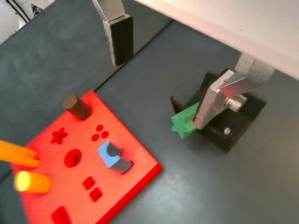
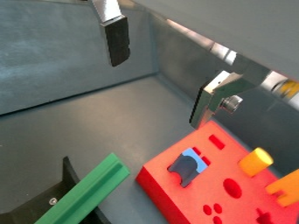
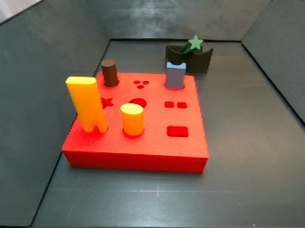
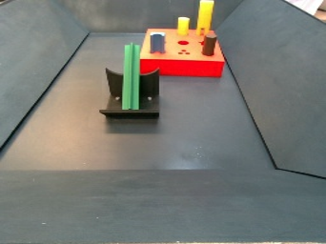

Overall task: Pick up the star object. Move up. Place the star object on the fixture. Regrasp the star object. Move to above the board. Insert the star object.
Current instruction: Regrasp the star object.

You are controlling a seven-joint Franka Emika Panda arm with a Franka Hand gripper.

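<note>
The star object (image 4: 132,75), a long green ridged bar, rests at a slant in the notch of the fixture (image 4: 132,103), leaning against its back plate. In a side view the fixture (image 3: 191,59) sits at about one o'clock from the board (image 3: 141,134), just beyond its far edge, with only the bar's star-shaped top (image 3: 193,42) showing above it.

The gripper (image 1: 176,66) appears only in the wrist views, above the floor, with its fingers (image 1: 121,39) spread wide and nothing between them: it is released and holds no piece. The bar (image 2: 84,194) lies off to one side of the open jaws, not between them.

The step in hand looks like the regrasp. To do it well, I would centre the open jaws over the bar, come down square to its ridged sides, and close on a part clear of the fixture's back plate, leaving enough of one end free to enter the star hole (image 3: 106,103). Closing off-centre could tip the bar out of the notch.

No brand, label or writing can be read in any view.
</note>
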